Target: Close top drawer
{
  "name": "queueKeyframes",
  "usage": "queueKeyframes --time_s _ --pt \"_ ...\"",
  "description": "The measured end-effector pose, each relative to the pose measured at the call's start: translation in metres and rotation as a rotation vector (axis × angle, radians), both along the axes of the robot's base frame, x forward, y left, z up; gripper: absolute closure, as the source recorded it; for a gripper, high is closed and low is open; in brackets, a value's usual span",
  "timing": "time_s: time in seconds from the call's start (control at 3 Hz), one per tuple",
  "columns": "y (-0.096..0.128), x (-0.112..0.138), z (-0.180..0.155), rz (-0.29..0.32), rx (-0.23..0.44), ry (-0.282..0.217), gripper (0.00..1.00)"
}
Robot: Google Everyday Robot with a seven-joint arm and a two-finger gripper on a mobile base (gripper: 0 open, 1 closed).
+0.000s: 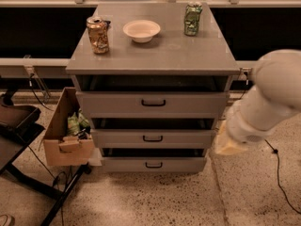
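Squarely at frame centre, finds the top drawer (188, 105) just beneath the grey cabinet top (155, 55), with its tall front and small dark handle (153, 103) facing the camera and a dark slot showing above the panel; suggests a front not quite pushed home, though cannot say how far out. Leaves the two shorter drawers, middle (188, 138) and bottom (183, 164), lower in the frame, each under a dark slot of its own. Up top, carries a brown can (98, 34) at upper left, a pale bowl (141, 30) beside it and a green can (193, 19) toward the upper right, all back from the front edge and so out of the way of any push. Puts a cardboard box (66, 138) of clutter against the cabinet's left side, clear of the drawer fronts. At the right edge, shows a thick white arm (275, 93) slanting down and leftward, ending in the gripper (229, 144) at lower right, level with the middle drawer, just off the cabinet's right corner and seemingly apart from it; cannot tell whether open or closed. Judged from that pose: not lined up with the tall panel, so needs lifting and swinging left toward the handle before pressing straight inward
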State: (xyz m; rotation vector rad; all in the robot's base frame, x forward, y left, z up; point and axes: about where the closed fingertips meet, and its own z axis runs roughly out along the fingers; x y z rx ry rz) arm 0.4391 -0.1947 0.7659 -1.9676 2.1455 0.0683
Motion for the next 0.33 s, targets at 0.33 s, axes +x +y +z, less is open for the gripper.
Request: queueKeyframes --time_s 0.33 --pt "-0.0261 -0.0153 0.0216 0.003 0.041 0.024 1.0"
